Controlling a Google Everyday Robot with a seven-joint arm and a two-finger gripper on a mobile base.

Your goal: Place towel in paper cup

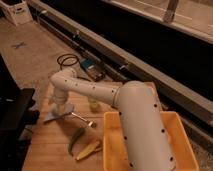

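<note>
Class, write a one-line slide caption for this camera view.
The claw sits at the towel, left of the paper cup, on a wooden table.

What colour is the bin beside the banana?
Yellow bin, seen in the camera view. The gripper is at the towel, left of the paper cup.

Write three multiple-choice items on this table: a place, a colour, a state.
1. The plastic bin is: A) red; B) yellow; C) blue.
2. The gripper of the white robot arm is: A) over the grey cloth towel; B) inside the bin; C) above the yellow banana.
3. The towel is: A) in the pale paper cup; B) draped on the bin; C) lying on the wooden table.
Key: B, its walls are yellow; A, the gripper hangs right above the towel; C, it lies flat, apart from the cup.
</note>
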